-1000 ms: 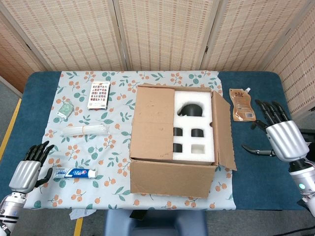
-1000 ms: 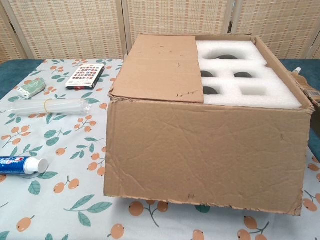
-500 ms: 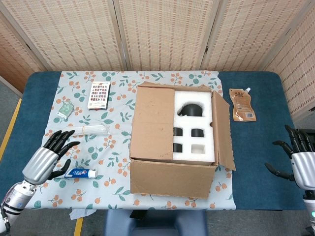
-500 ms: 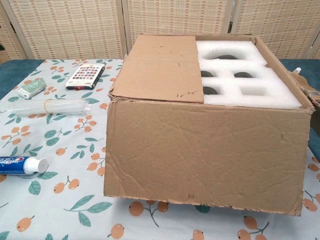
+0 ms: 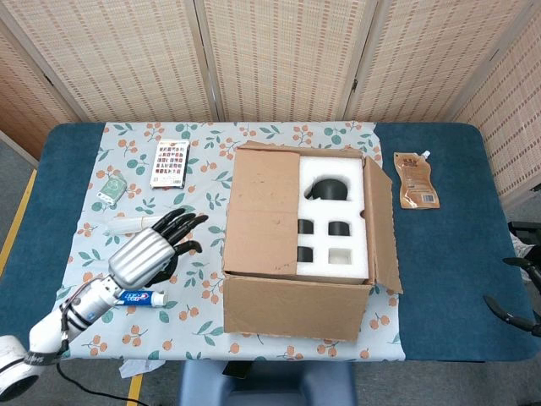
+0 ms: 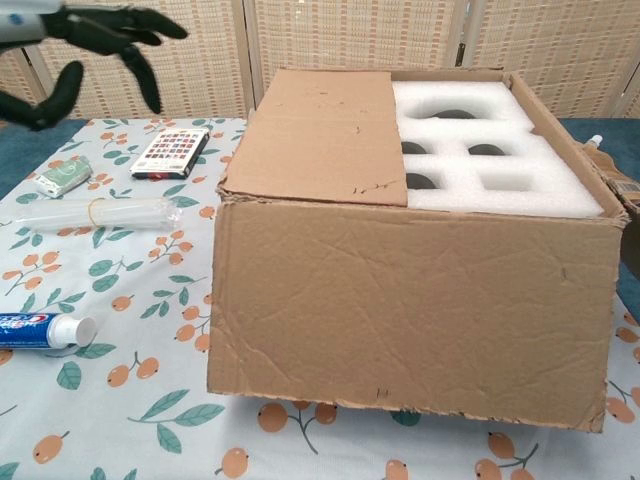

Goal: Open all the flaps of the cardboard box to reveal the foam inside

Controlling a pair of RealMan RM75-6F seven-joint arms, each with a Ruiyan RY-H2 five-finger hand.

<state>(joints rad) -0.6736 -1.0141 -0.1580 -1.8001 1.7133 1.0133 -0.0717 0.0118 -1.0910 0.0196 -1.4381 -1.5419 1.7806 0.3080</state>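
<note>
The cardboard box (image 5: 296, 309) stands mid-table on the floral cloth. Its left flap (image 5: 260, 211) lies flat over the left part of the white foam (image 5: 334, 216). The right flap (image 5: 385, 228) slopes down, tilted outward. The foam's dark cut-outs show on the right side. My left hand (image 5: 156, 245) hovers left of the box with fingers spread, holding nothing, its fingertips a short way from the box's left wall. In the chest view the left hand (image 6: 80, 40) shows at the top left, above the cloth. Only dark fingers of my right hand (image 5: 520, 292) show at the right edge, apart and empty.
A toothpaste tube (image 5: 139, 298) lies under my left forearm. A clear tube (image 5: 139, 224), a small green packet (image 5: 111, 186) and a card pack (image 5: 171, 162) lie on the cloth to the left. A brown pouch (image 5: 417, 179) lies right of the box.
My left hand has risen from the table's front left corner and moved right toward the box. My right hand has drawn back to the frame's right edge.
</note>
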